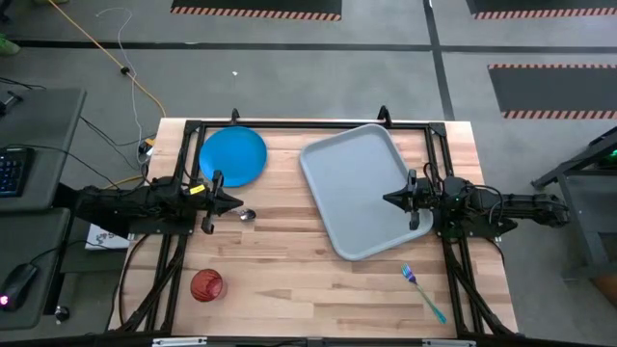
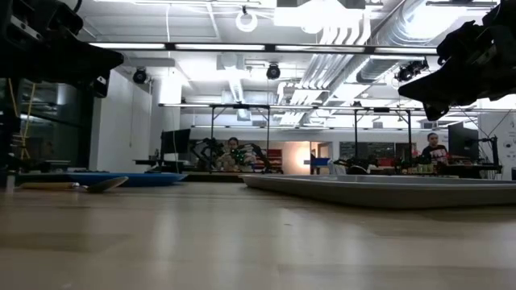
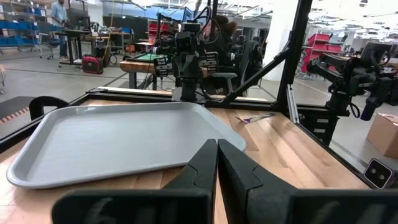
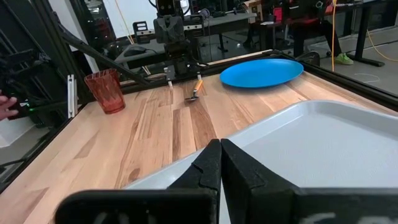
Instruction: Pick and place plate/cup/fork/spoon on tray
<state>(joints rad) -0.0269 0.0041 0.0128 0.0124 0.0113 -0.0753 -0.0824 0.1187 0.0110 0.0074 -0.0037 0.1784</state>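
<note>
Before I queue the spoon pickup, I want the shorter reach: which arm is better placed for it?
Probably the left. The left gripper hangs right beside the spoon, while the right gripper is over the tray, farther away.

No readable text or labels anywhere.

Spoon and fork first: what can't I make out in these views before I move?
- spoon: high view, handle hidden under the left gripper; only the bowl shows.
- fork: left wrist view, too small to see its tines.
- cup: missing from the low view.
- tray: low view, right end cut off by the edge.
</note>
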